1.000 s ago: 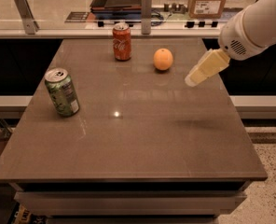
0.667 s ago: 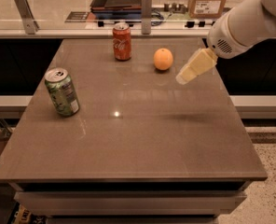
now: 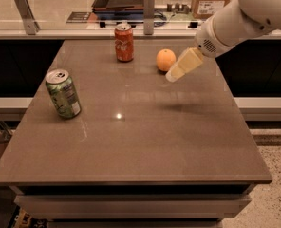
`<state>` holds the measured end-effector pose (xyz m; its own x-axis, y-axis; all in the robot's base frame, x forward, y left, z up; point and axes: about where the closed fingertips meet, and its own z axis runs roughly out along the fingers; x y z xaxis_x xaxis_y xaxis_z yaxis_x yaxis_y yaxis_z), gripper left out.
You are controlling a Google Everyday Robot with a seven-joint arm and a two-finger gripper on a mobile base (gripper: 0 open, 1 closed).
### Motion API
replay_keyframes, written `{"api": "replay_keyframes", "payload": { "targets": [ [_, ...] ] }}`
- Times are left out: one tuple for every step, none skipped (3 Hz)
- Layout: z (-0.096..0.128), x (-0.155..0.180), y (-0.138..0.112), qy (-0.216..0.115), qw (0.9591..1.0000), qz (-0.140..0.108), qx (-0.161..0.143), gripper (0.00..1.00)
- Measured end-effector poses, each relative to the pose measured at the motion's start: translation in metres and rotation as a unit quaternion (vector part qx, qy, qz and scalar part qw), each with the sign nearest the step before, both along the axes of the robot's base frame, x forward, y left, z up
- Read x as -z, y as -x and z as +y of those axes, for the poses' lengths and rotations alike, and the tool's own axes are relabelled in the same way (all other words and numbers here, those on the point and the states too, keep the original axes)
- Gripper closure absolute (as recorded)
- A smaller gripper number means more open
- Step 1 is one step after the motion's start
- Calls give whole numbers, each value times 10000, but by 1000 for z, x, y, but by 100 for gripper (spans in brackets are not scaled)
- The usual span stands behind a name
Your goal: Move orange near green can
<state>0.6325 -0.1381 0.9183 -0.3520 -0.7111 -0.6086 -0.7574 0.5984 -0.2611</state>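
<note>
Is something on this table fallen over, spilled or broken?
Nothing stands out. The green can and the red can both stand on their bases, the orange looks whole, and no spill shows on the table. The gripper hangs close beside the orange, on its right in the view.

Smooth semi-gloss brown table (image 3: pixel 145 146), light glare. Shiny metal green can (image 3: pixel 63 93) and red cola can (image 3: pixel 124 42). Smooth matt-skinned orange (image 3: pixel 165 59). Cream matt plastic end effector (image 3: pixel 173 75) just beside orange, above table.

White arm (image 3: pixel 235 18), cream end effector (image 3: pixel 172 77)
</note>
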Motion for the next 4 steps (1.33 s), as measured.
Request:
{"api": "replay_keyframes", "payload": {
  "targets": [
    [12, 16, -20, -328, 9994, 31, -46, 0],
    [21, 33, -41, -665, 9978, 45, -31, 0],
    [28, 48, -57, -768, 9970, 55, -7, 0],
    [31, 64, -73, -825, 9966, 34, 34, 0]
  ]
}}
